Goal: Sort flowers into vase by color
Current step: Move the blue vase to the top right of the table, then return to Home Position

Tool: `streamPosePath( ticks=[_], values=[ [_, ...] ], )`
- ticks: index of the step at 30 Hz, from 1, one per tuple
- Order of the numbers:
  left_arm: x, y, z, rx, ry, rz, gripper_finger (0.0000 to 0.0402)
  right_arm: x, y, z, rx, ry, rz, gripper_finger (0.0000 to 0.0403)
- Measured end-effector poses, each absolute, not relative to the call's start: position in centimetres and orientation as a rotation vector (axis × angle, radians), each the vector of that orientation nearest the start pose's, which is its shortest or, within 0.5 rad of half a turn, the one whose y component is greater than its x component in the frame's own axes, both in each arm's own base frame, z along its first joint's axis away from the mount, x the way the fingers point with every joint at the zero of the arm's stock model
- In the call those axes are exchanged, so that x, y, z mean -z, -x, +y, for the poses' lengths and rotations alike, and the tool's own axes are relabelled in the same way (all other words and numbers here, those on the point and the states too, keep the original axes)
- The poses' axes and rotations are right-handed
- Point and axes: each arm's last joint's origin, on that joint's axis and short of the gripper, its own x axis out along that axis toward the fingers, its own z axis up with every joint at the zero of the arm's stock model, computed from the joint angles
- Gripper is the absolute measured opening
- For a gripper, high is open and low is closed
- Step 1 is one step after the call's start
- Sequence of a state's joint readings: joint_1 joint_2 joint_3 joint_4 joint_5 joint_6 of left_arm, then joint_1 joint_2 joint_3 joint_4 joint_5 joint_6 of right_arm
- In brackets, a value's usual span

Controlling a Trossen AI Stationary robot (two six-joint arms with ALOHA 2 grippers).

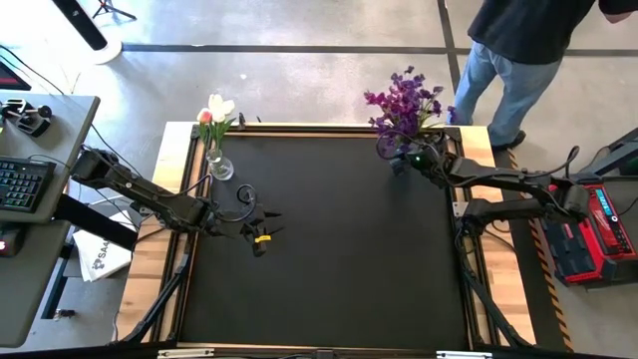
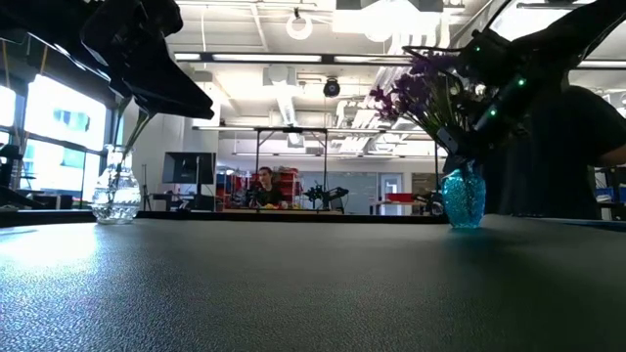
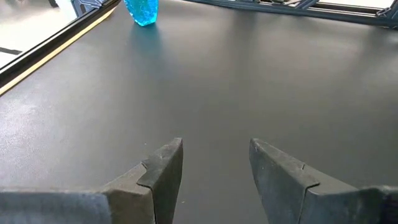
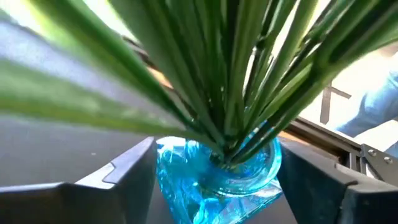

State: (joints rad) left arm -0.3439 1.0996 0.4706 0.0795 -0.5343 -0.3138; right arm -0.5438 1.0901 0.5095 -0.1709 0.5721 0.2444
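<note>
Purple flowers (image 1: 404, 102) stood in the blue vase (image 4: 217, 171), between the wide-open fingers of the right gripper (image 4: 214, 180). Left gripper (image 3: 214, 177) hung open, empty, above the table (image 3: 249, 81).

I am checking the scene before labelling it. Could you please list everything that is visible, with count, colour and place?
Purple flowers: one bunch, purple with green stems, in the blue vase.
Tulips: a few, white and pink, in the clear vase.
Blue vase: one, blue glass, far right corner of the table.
Clear vase: one, clear glass, far left corner.
Table: one, black top.
Person: one, dark top, blue jeans, standing beyond the far right corner.
Left gripper: open, above bare table.
Right gripper: open, fingers either side of the blue vase.
</note>
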Motion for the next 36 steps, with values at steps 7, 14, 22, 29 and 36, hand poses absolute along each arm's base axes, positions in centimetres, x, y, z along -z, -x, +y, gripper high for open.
streamPosePath(
  ticks=[7,14,22,29,36],
  values=[
    [-19.5,-20.5,-5.8,-0.262,0.078,0.461,0.0172,-19.2,-16.1,-11.5,1.131,-0.218,0.675,0.0295],
    [-19.5,-20.5,-5.8,-0.263,0.082,0.461,0.0172,-20.3,-14.5,-10.5,1.14,-0.256,0.662,0.0296],
    [-19.5,-20.5,-5.8,-0.263,0.081,0.461,0.0172,-20.5,-12.9,-8.9,1.007,-0.4,0.721,0.0279],
    [-19.4,-20.5,-5.8,-0.262,0.079,0.466,0.0172,-22.0,-12.5,-6.0,0.788,-0.494,0.617,0.0202],
    [-19.4,-20.4,-5.9,-0.261,0.093,0.464,0.0172,-23.6,-13.0,-1.2,0.402,-0.447,0.401,0.0076]
  ],
)
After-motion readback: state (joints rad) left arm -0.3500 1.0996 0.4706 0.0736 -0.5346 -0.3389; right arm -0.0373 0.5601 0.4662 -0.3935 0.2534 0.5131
